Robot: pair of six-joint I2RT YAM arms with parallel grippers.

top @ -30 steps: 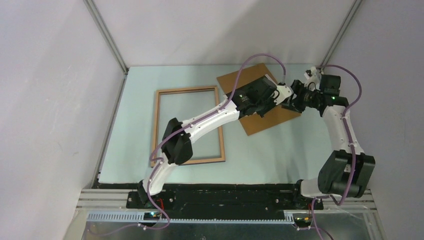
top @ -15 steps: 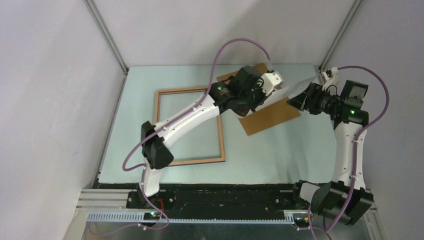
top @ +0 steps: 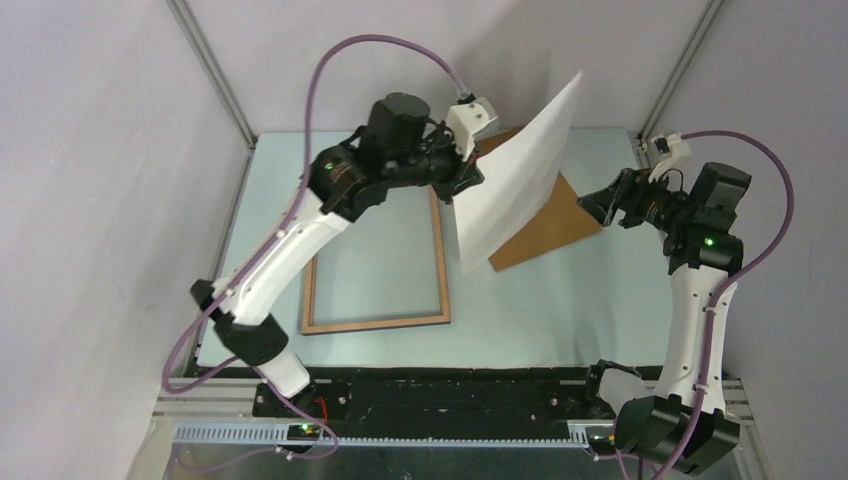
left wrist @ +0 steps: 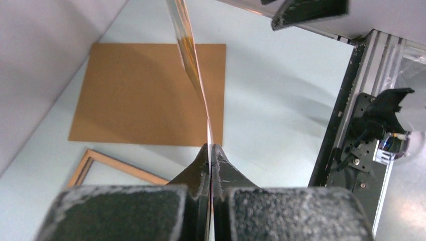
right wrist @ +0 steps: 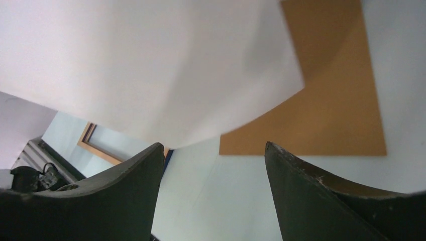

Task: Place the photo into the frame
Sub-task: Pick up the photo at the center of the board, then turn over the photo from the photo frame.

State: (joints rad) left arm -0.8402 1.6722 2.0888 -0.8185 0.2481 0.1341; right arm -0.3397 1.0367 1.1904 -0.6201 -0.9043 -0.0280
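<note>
Gently handle photo (top: 515, 170), thin, light and floppy, by the edge pinched in left gripper (left wrist: 211, 150), right gripper (top: 600, 203) wide and empty.

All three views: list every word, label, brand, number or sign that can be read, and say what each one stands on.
No readable text in any view.
The large rectangular photo shows only its blank white back.
The plain brown backing board bears no print.
The thin-railed light wood frame bears no mark.
</note>
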